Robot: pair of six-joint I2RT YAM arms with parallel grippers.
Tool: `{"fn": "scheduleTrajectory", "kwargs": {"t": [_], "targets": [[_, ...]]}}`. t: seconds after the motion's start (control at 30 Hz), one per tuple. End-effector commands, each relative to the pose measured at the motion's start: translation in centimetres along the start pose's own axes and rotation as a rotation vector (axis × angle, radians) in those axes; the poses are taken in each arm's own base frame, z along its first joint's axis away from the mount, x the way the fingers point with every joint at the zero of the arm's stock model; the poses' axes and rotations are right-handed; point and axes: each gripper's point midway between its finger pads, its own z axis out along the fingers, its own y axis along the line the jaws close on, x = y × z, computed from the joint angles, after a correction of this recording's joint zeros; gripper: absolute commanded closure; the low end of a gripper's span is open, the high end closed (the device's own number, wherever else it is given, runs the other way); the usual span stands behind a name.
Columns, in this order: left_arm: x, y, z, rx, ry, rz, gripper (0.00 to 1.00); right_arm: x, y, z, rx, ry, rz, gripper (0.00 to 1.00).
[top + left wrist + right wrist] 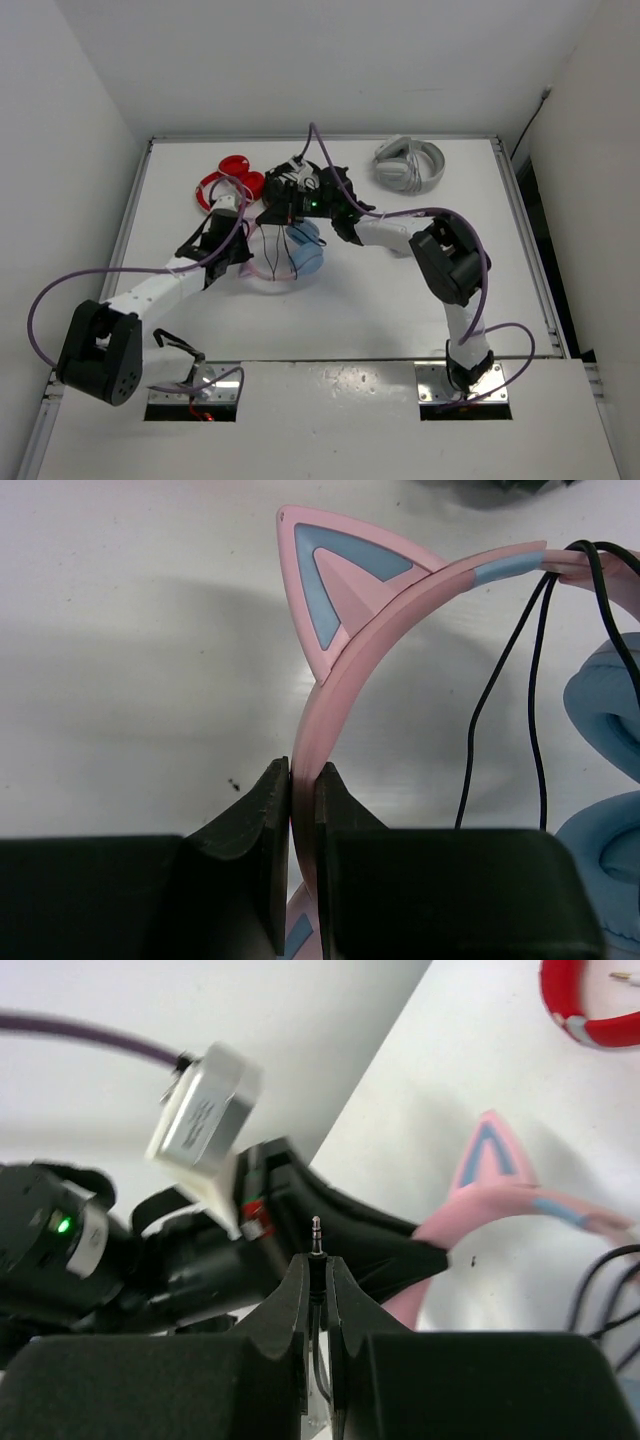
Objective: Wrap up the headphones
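Headphones [345, 590] pinched at headband by left tool [302, 785].

No legible writing
Dark print marks are seen on a white box [205, 1100] on the left arm, but nothing can be read.

Bright, soft-shadowed light, seemingly from overhead (wrist views blur up close).
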Motion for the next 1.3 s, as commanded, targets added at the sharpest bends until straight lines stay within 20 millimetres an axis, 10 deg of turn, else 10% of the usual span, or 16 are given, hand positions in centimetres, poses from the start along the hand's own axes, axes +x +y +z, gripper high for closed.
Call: {"fn": "scheduleTrajectory", "kwargs": {"t": [0.0,0.97,1.27], "targets": [[-1.4,-0.2,-1.5,0.032,-0.081,0.032,1.0,-2.0,0.5,0.9,0.003,-0.048,-0.012,1.0],[2.4,4.5,1.4,-0.136,0.116,0.211,0.99,2.1,-10.8,3.8,0.233,0.064,-0.206,1.0],[2.2,4.1,1.7,-0.124,0.13,0.205,0.45,3.3,-12.0,3.9,0.288,0.09,-0.246,1.0]]}}
